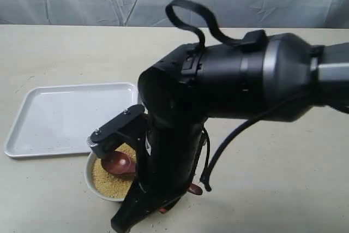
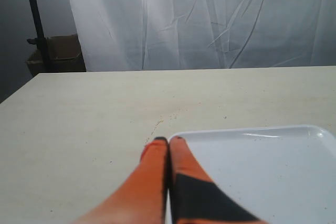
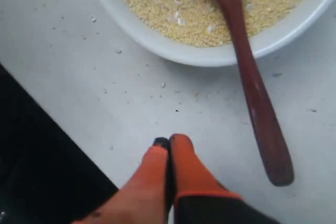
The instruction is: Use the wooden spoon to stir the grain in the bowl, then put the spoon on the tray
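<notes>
The white bowl (image 1: 94,181) holds golden grain (image 1: 109,183) at the table's near edge. The dark wooden spoon (image 1: 119,163) lies with its head in the grain, and its handle (image 3: 257,98) slopes over the bowl rim (image 3: 184,53), its end in the air. My right gripper (image 3: 169,141) is shut and empty, well above the table, beside the handle's end and apart from it. The right arm's black body hides most of this in the exterior view. The white tray (image 1: 65,118) is bare. My left gripper (image 2: 168,141) is shut and empty high above the table.
Spilled grains dot the table near the bowl (image 3: 163,84). The right arm (image 1: 229,80) stretches across the middle from the right. A white curtain hangs behind the table, with a cardboard box (image 2: 58,53) and a dark pole off its edge.
</notes>
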### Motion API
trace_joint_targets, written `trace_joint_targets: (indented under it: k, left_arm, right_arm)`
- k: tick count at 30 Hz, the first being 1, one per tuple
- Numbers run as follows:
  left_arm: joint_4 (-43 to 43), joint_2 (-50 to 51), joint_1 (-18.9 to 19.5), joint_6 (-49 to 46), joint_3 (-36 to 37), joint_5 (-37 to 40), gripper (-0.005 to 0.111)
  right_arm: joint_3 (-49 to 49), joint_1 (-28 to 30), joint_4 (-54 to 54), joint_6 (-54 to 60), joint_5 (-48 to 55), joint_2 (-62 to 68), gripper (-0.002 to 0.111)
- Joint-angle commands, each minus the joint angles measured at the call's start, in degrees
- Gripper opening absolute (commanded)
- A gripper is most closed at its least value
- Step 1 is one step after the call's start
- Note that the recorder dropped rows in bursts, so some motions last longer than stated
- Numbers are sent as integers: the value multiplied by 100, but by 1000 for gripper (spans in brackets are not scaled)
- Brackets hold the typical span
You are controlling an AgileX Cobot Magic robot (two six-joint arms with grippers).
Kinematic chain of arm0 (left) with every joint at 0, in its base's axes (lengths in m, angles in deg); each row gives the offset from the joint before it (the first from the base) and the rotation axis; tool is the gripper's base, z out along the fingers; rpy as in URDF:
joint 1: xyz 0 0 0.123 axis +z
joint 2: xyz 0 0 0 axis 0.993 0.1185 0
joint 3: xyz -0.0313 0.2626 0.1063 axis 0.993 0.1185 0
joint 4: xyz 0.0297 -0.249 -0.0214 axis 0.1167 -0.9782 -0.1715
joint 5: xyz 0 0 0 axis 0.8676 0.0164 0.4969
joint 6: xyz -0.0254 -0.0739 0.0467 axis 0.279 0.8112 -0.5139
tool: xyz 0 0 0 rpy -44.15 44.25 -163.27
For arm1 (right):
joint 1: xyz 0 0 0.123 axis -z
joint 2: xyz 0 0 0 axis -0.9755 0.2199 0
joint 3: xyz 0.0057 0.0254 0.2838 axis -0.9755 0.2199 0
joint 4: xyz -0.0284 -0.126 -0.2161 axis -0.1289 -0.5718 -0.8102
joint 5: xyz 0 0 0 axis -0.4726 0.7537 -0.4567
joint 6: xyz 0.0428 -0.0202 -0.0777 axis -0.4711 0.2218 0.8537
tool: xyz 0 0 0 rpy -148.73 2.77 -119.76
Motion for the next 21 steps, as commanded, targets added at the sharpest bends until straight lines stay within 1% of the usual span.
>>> trace_joint_targets:
  k: [1, 3, 11, 21]
  left_arm:
    - [-20, -29, 5, 17, 28, -27, 0]
    - [-20, -29, 5, 17, 28, -27, 0]
    - [-20, -29, 5, 17, 28, -27, 0]
    - [-20, -29, 5, 17, 28, -27, 0]
  right_arm:
    - [-25, 6, -11, 0, 72, 382, 0]
    - [-25, 6, -225, -71, 77, 510, 0]
    - [-25, 6, -1470, -1105, 9, 602, 0]
    - [-25, 6, -2895, -2309, -434, 602, 0]
